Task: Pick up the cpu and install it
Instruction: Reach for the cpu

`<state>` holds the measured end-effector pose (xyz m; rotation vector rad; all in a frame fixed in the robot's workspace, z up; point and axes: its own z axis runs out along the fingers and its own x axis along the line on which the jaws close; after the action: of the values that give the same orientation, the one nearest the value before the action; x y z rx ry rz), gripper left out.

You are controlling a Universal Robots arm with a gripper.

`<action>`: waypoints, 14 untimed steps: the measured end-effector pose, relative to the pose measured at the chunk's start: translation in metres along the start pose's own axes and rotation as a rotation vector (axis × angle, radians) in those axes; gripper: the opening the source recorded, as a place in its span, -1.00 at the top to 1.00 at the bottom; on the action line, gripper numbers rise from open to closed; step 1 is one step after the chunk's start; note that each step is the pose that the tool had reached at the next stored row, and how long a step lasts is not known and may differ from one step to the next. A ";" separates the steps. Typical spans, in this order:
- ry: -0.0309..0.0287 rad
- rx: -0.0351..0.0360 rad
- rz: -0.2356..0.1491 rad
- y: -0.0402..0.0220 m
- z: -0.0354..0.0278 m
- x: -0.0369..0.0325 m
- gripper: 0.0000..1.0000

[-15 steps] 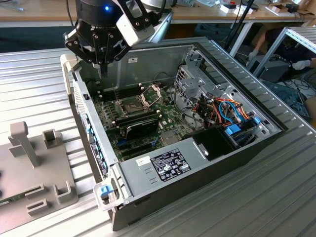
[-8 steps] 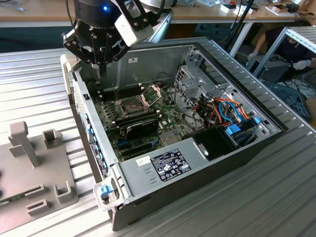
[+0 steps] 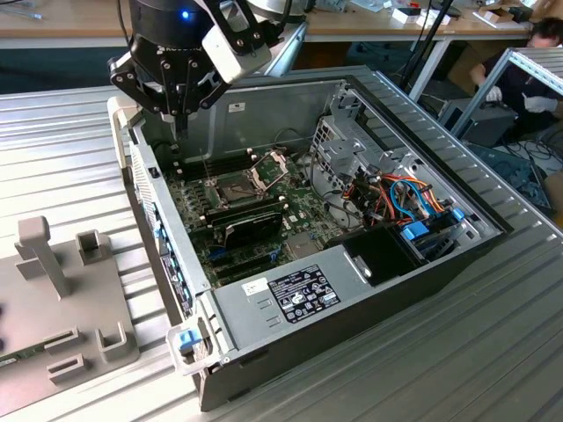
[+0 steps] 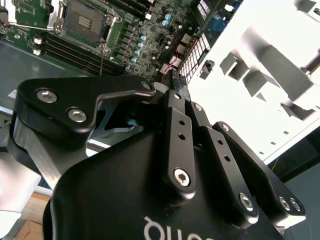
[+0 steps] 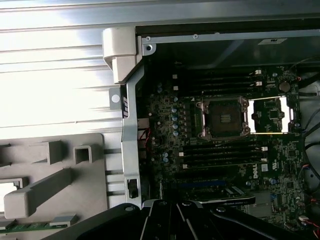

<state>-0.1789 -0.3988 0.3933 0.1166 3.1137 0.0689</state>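
A ribbed metal counter [image 3: 70, 158] fills the exterior view. An open computer case [image 3: 378, 308] lies across its middle, and a grey holding fixture [image 3: 53, 299] sits lower left. Inside the case the green motherboard [image 3: 303, 207] lies flat. The black claw [image 3: 180, 112] hangs upper left, above the case's rim. It is shut, but I cannot tell whether it holds anything. The socket [image 5: 222, 118], right of centre in the first wrist view, looks unfilled, its hinged plate [image 5: 270, 115] swung aside. I cannot tell where the cpu is. Good handling here likely means slow, plumb travel clear of the rim, with the cpu level, square and never dragged across the contacts.
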 end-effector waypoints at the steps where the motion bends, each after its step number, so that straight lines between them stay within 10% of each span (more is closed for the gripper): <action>1: 0.0000 0.0001 0.000 0.0000 0.0000 0.0003 0.79; 14: 0.0000 0.0001 0.000 -0.0004 -0.0002 0.0055 0.79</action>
<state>-0.1844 -0.3988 0.3933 0.1166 3.1137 0.0688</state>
